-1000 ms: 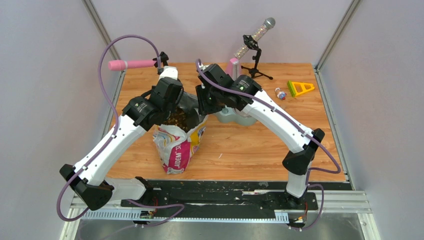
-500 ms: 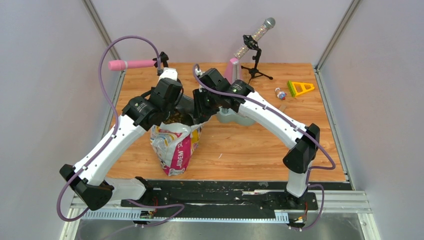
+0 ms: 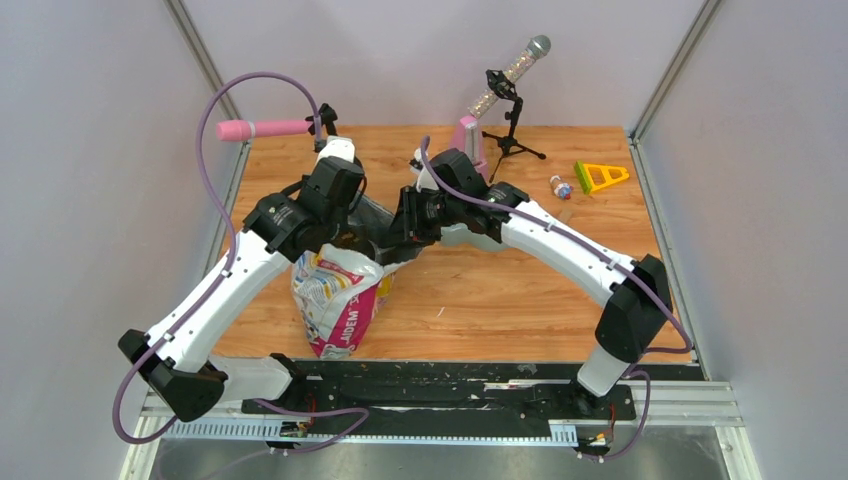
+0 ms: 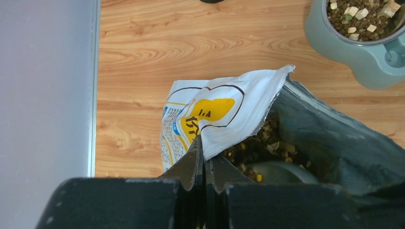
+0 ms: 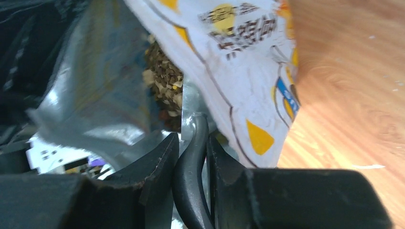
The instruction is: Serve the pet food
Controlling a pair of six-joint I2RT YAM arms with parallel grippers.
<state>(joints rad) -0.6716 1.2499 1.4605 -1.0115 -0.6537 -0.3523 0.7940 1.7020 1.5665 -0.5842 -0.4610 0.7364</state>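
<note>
White, pink and yellow printed foil bag (image 3: 335, 300) stands nearest the arm bases on the wooden worktop (image 3: 500, 290), leaning, with its mouth open. The left pincer (image 4: 204, 152) is clamped flat on the bag's white rim, and this thin pinch only holds the mouth edge up. Risk: if the rim slides out, the mouth folds and the bag may topple.

Brown and tan pet food kibble (image 4: 265, 143) lies inside the bag. The right pincer (image 5: 193, 148) holds a metal scoop (image 5: 188, 186) by its black curved handle, at a narrow gap, reaching into the kibble. Risk: the rounded handle may twist in the grip and tip the load. The scoop edge may also snag the foil wall and drag the bag.

Beyond, near the bag, the grey-green bowl (image 4: 344, 52) already holds kibble and looks well filled. A heaped scoop may overflow it.
</note>
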